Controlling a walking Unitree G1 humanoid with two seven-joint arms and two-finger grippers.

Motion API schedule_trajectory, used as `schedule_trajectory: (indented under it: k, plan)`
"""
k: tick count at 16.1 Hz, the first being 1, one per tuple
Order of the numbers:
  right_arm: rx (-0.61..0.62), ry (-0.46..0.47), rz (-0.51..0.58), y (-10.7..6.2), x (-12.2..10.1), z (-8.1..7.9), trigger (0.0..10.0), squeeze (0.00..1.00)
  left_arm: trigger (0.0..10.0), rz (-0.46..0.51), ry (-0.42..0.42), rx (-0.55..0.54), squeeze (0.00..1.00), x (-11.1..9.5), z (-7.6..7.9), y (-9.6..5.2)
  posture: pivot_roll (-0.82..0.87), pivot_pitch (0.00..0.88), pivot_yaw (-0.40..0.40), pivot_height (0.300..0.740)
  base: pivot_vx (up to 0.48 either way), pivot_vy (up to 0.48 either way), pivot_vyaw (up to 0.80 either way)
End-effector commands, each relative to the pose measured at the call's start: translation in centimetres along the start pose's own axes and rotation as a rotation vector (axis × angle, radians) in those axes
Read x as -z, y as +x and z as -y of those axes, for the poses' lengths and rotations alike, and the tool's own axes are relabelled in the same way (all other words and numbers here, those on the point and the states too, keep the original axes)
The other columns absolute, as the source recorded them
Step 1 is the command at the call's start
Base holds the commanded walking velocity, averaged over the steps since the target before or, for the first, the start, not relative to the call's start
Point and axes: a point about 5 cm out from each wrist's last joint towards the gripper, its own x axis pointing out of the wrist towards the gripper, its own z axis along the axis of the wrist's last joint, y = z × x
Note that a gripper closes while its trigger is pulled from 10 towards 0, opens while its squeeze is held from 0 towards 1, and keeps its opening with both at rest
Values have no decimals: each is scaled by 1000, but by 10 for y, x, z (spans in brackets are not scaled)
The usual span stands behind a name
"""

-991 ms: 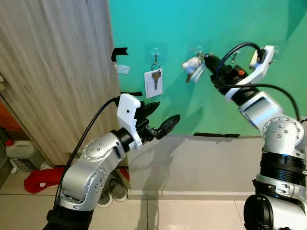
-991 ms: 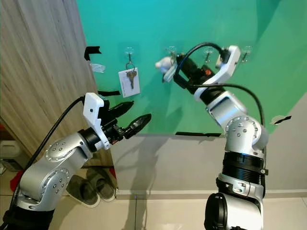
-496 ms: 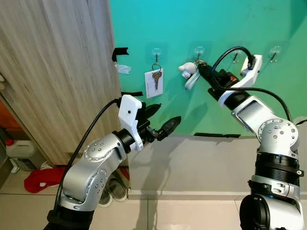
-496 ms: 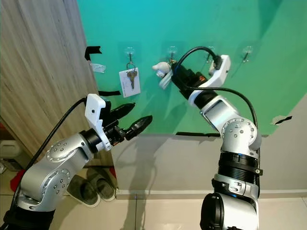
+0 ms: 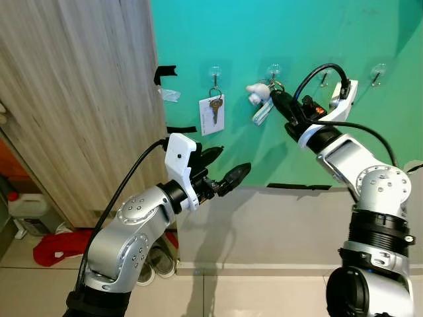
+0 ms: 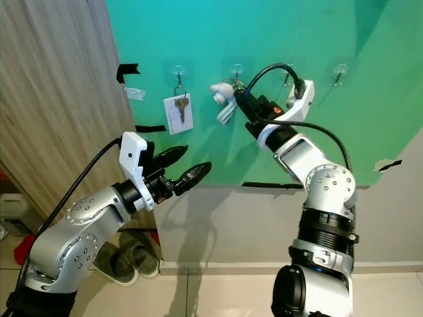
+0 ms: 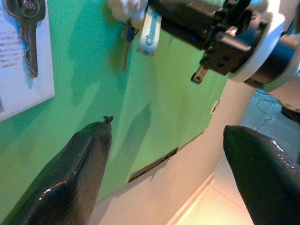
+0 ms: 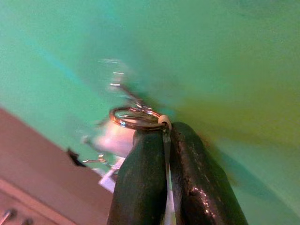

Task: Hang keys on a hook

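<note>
- The bunch of keys with a small white plush charm and a pale strap [image 5: 259, 100] is high against the green wall, right at the second clear wall hook [image 5: 273, 70]. Its thin metal ring [image 8: 136, 117] lies flat just beyond the fingertips, and I judge it is held so in order that the hook's tip can pass through the opening.
- The right gripper [image 5: 277, 98] has its two black fingers [image 8: 140, 178] pressed together on the ring and the strap, so the bunch cannot swing while it is brought to the hook. The right arm is stretched up and across for this reason.
- I cannot tell if the ring is already over the hook or only touching it; the hook itself looks blurred in the right wrist view.
- On the first clear hook [image 5: 214, 71], nearer to the door, a single grey key with a white paper tag [image 5: 212, 112] already hangs, so that place is taken.
- Two more clear hooks [image 5: 378, 71] sit further along the wall and carry nothing.
- The left gripper [image 5: 225, 168] waits lower, in front of the wall and well apart from the keys, its fingers [image 7: 70, 183] spread wide and holding nothing; it seems only kept out of the way.
- To the robot's left is a light wooden door [image 5: 79, 99], with pieces of black tape [image 5: 165, 70] near its edge.
- Low on the floor I see grey slippers [image 6: 129, 257] and a red cloth [image 5: 49, 247].
</note>
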Motion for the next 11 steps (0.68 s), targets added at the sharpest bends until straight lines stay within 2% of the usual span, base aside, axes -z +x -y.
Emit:
schedule_trajectory:
  k: [1, 7, 8, 11]
  plan:
    - [38, 42, 22, -2, 0, 7, 0, 0, 10000, -5, -11, 4, 0, 0, 2, -1, 87, 0, -12, 740, 0, 0, 0]
    - [131, 116, 38, -3, 15, 23, 0, 0, 10000, -13, -19, 12, 0, 0, 2, -1, 86, 0, -7, 740, 0, 0, 0]
    - [133, 116, 34, -3, 16, 23, 0, 0, 10000, -13, -19, 12, 0, 0, 2, -1, 86, 0, -7, 740, 0, 0, 0]
    - [156, 38, -2, -4, 21, 26, 0, 0, 10000, -17, -20, 12, 0, 1, 2, -1, 87, 0, -8, 740, 0, 0, 0]
